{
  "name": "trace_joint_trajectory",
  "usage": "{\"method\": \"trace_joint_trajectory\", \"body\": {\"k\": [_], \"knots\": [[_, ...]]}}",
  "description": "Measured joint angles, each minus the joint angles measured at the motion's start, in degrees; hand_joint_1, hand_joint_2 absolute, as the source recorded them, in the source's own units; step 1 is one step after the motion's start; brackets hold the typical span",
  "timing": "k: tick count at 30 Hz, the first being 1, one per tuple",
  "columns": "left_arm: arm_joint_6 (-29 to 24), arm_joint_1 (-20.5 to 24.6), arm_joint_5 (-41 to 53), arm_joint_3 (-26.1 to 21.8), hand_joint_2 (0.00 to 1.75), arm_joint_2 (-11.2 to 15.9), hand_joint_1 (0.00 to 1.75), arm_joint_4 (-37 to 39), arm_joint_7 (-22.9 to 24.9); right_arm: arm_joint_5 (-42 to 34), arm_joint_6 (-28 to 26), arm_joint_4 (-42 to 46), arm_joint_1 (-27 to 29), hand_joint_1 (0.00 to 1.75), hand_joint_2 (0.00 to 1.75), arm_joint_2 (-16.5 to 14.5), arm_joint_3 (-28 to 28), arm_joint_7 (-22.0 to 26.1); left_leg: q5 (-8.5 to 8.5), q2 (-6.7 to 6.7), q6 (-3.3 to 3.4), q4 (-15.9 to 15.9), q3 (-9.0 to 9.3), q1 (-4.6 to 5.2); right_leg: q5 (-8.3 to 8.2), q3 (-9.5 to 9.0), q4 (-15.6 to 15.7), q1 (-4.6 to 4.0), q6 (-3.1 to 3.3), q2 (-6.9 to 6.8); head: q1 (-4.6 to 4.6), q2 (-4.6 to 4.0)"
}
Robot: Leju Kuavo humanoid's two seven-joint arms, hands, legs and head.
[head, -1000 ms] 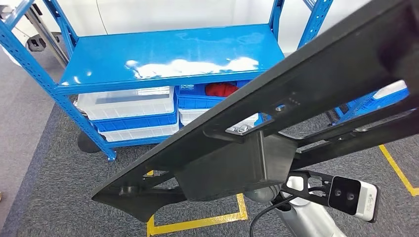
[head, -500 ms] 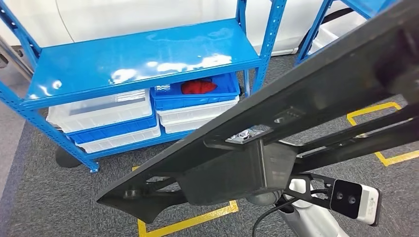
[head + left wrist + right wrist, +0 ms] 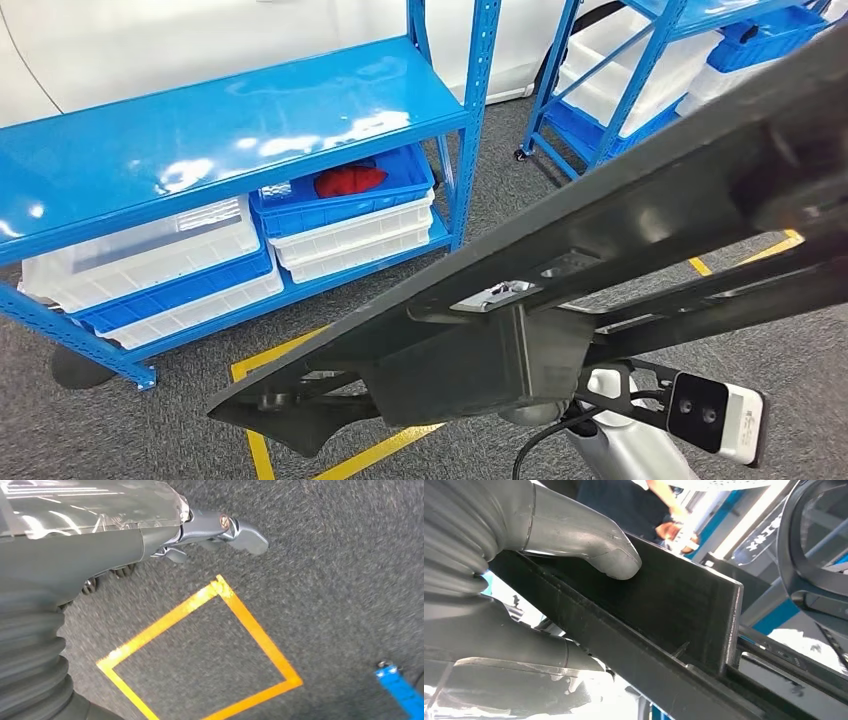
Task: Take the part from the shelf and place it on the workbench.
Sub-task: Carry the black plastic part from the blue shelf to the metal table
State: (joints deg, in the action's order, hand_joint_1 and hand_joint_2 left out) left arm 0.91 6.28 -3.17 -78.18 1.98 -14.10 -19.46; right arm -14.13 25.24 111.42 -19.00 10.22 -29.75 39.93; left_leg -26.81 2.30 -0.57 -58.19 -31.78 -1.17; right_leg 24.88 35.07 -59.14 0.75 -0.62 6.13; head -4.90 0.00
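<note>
Long black rigid plastic frame part (image 3: pixel 560 270): carried slantwise across the head view, off the shelf, not yet on any workbench. Judged stiff, unwieldy, fairly light; likely to swing, so best held near its boxy middle.
Blue steel shelving rack (image 3: pixel 200 130): near, bare glossy top; blue and white plastic bins (image 3: pixel 345 215) beneath, one holding something red.
Second blue rack (image 3: pixel 640 70): beside it, a likely snag for the long end.
Right hand (image 3: pixel 524 580): thumb pressed on the flat bar, fingers clamped under.
Left hand (image 3: pixel 150 535): apparently holding nothing; fingers blurred, cannot tell.
Yellow floor tape (image 3: pixel 200 645): on grey carpet.
</note>
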Motion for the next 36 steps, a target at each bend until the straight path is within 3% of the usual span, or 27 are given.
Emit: {"method": "trace_joint_trajectory", "body": {"k": [2,4,5,6,7,9,10,11,13,15,17,19,20,21,22,24,26,28,30,32,34,36], "knots": [[-0.6,0.1,0.0,0.1,1.75,0.0,0.00,0.0,0.0,0.2,0.4,0.1,0.4,1.75,1.75,0.0,0.8,0.0,0.40,-1.22,0.89,0.5,0.07,-0.06,1.83,1.20,-2.6,-0.09,-0.54,-2.31,0.00,0.00],[-1.0,-0.1,0.0,0.1,1.75,0.0,0.00,0.0,-0.1,0.1,0.9,0.2,0.6,1.75,1.75,-0.2,1.4,0.0,0.49,-2.55,1.38,0.6,0.00,0.23,5.53,4.24,-9.3,-0.05,-0.81,-4.91,0.00,0.00],[-1.2,-0.2,0.0,0.1,1.75,0.0,0.00,0.0,-0.1,-0.1,1.2,0.2,0.7,1.75,1.75,-0.3,1.7,0.0,0.47,-3.26,1.53,0.6,-0.07,0.37,6.99,5.86,-12.9,0.00,-0.89,-5.35,0.00,0.00],[-1.3,-0.2,0.0,0.2,1.75,0.0,0.00,0.0,-0.2,-0.3,1.6,0.1,0.8,1.75,1.75,-0.4,2.1,0.0,0.46,-3.96,1.55,0.6,-0.11,0.49,7.54,6.82,-15.1,0.01,-0.91,-5.57,0.00,0.00],[-1.4,-0.1,0.0,0.2,1.75,0.0,0.00,0.0,-0.3,-0.4,2.1,0.0,0.9,1.75,1.75,-0.4,2.5,0.0,0.45,-4.63,1.56,0.5,-0.12,0.59,7.03,6.79,-15.3,0.00,-0.85,-5.73,0.00,0.00],[-1.4,0.1,0.0,0.4,1.75,0.1,0.00,0.0,-0.5,-0.6,2.6,-0.1,0.8,1.75,1.75,-0.6,3.3,0.0,0.38,-5.88,1.50,0.5,0.02,0.78,3.72,3.53,-9.6,-0.14,-0.39,-6.66,0.00,0.00],[-1.2,0.2,0.0,0.5,1.75,0.1,0.00,0.0,-0.6,-0.7,2.7,-0.1,0.7,1.75,1.75,-0.7,3.7,0.0,0.29,-6.41,1.38,0.5,0.10,0.98,2.35,1.39,-5.6,-0.43,0.02,-7.99,0.00,0.00],[-1.0,0.2,0.0,0.6,1.75,0.2,0.00,0.0,-0.7,-0.8,2.7,-0.1,0.5,1.75,1.75,-0.8,4.0,0.0,0.19,-6.90,1.19,0.4,0.15,1.18,1.46,-0.21,-2.4,-0.72,0.48,-9.12,-0.01,0.00],[-0.6,0.3,0.0,0.8,1.75,0.4,0.00,0.0,-0.7,-0.9,2.7,-0.1,0.3,1.75,1.75,-1.0,4.5,0.0,0.04,-7.99,0.69,0.4,0.21,1.52,1.22,-1.16,0.1,-1.22,1.21,-10.12,-0.01,0.00],[-0.3,0.5,0.0,1.0,1.75,0.7,0.00,0.0,-0.6,-0.8,2.6,-0.1,0.3,1.75,1.75,-1.1,5.1,0.0,-0.18,-8.81,0.13,0.3,0.31,1.52,0.85,-0.98,0.5,-1.08,1.83,-8.83,0.00,0.00],[-0.3,0.6,0.0,1.2,1.75,1.0,0.00,0.0,0.0,-0.7,2.3,0.0,0.3,1.75,1.75,-1.2,5.5,0.0,-1.88,-6.84,-0.54,-1.8,-0.40,1.26,0.38,-1.05,1.0,-0.73,2.46,-7.64,-0.01,0.00],[-0.8,0.4,0.0,1.6,1.75,1.3,0.00,0.0,1.5,-0.5,2.2,0.1,0.5,1.75,1.75,-1.3,5.8,0.0,-5.55,-3.88,-1.10,-8.3,-3.15,0.97,0.09,-0.97,1.1,-0.57,2.82,-6.35,-0.01,0.00],[-1.1,0.2,0.0,1.7,1.75,1.4,0.00,0.0,2.2,-0.3,2.3,0.1,0.8,1.75,1.75,-1.4,5.9,0.0,-7.19,-3.23,-1.30,-12.1,-4.87,0.89,0.02,-0.89,1.1,-0.56,2.91,-5.64,-0.01,0.00],[-1.5,0.0,0.0,1.8,1.75,1.5,0.00,0.0,2.8,-0.1,2.4,0.1,1.1,1.75,1.75,-1.4,6.0,0.0,-7.94,-2.99,-1.45,-14.9,-6.11,0.83,-0.01,-0.85,1.0,-0.56,2.94,-4.87,-0.01,0.00],[-1.7,-0.1,0.0,1.9,1.75,1.5,0.00,0.0,3.2,0.1,2.5,0.1,1.4,1.75,1.75,-1.4,6.2,0.0,-7.59,-2.88,-1.54,-15.8,-6.53,0.75,-0.03,-0.82,0.9,-0.55,2.92,-4.09,0.00,0.00],[-1.9,-0.2,0.0,2.0,1.75,1.6,0.00,0.0,3.6,0.7,2.6,0.0,1.8,1.75,1.75,-1.5,6.4,0.0,-3.86,-2.19,-1.54,-10.7,-4.23,0.47,-0.01,-0.81,0.6,-0.52,2.78,-2.56,0.00,0.00],[-1.5,-0.4,0.0,2.0,1.75,1.8,0.00,0.0,3.8,1.6,2.7,0.0,2.0,1.75,1.75,-2.0,6.8,0.0,-0.86,0.23,-1.25,-3.2,-0.90,0.14,0.00,-0.54,0.2,-0.57,2.33,-1.12,0.00,0.00],[-1.0,-0.5,0.1,2.1,1.75,2.0,0.00,0.0,4.0,2.6,2.7,0.0,2.2,1.75,1.75,-2.6,7.3,0.0,-0.45,1.54,-0.74,-0.3,0.30,0.14,-0.30,0.03,0.1,-0.48,1.54,0.09,-0.01,0.00],[-0.7,-0.4,0.0,2.2,1.75,2.1,0.00,0.0,4.2,2.8,2.5,0.1,2.5,1.75,1.75,-2.8,7.9,0.0,-0.15,0.49,-0.03,0.1,0.33,0.16,-0.66,0.42,0.1,-0.27,0.74,1.01,-0.01,0.00],[-0.5,-0.2,0.0,2.3,1.75,2.3,0.00,0.0,4.3,2.7,2.4,0.3,2.7,1.75,1.75,-2.8,8.5,0.0,0.32,-0.83,0.87,0.6,0.42,0.01,0.54,1.29,-1.5,-0.37,0.16,-0.80,0.00,0.00],[-0.1,-0.3,0.0,2.4,1.75,2.4,0.00,0.0,4.4,2.7,2.2,0.6,3.0,1.75,1.75,-2.8,8.9,0.0,0.55,-2.25,1.44,0.9,0.39,0.11,3.99,3.96,-7.3,-0.40,-0.29,-4.12,0.02,0.00],[0.2,-0.6,0.0,2.4,1.75,2.4,0.00,0.0,4.5,2.8,1.8,0.8,3.5,1.75,1.75,-2.8,8.9,0.0,0.54,-3.75,1.57,0.9,0.23,0.28,6.84,6.93,-14.0,-0.16,-0.64,-5.43,0.02,0.00]]}}
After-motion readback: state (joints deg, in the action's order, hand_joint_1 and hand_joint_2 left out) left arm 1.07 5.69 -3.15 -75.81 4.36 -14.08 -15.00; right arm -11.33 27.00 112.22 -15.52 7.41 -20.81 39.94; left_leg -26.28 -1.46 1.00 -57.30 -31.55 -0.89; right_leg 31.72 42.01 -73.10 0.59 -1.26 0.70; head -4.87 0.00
